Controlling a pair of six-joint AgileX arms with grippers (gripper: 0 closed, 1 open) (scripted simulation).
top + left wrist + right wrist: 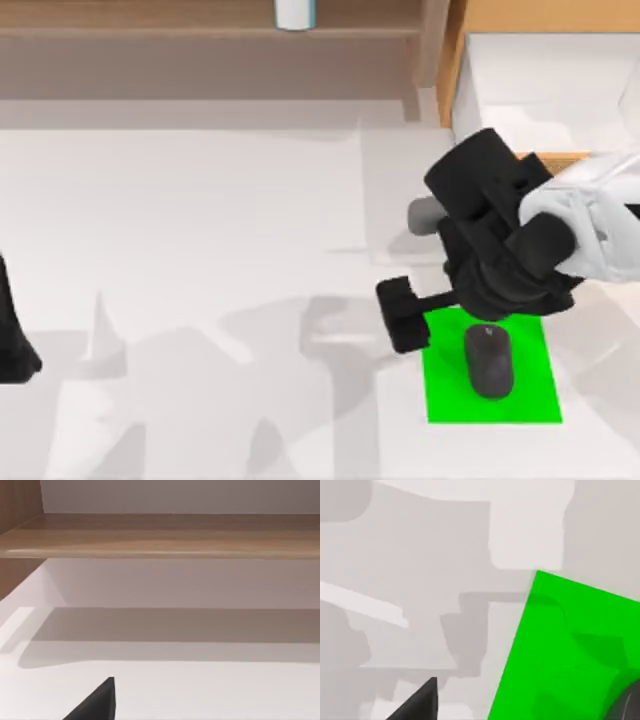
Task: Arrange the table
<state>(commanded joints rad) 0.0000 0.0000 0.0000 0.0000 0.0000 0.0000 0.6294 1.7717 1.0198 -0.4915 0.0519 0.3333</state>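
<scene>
The white table (200, 220) carries a bright green pad (535, 395) at its front right. On the pad lies a dark grey rounded object (488, 362), lengthwise and free of any grip. My right gripper (440, 312) hovers over the pad's back left corner, open, with one black finger (404, 316) standing out over the table beside the pad. Seen from the right wrist, the green pad (570, 650) has the dark object (631, 702) at its edge, and a fingertip (420, 702) is above bare table. My left arm (14, 340) is parked at the left edge.
A brown wooden shelf (200, 30) runs along the back, with a white cylinder (295, 12) on it. A light-wood cabinet (455, 70) with a white inside stands at the back right. The left wrist view looks at the shelf (160, 535) across bare table.
</scene>
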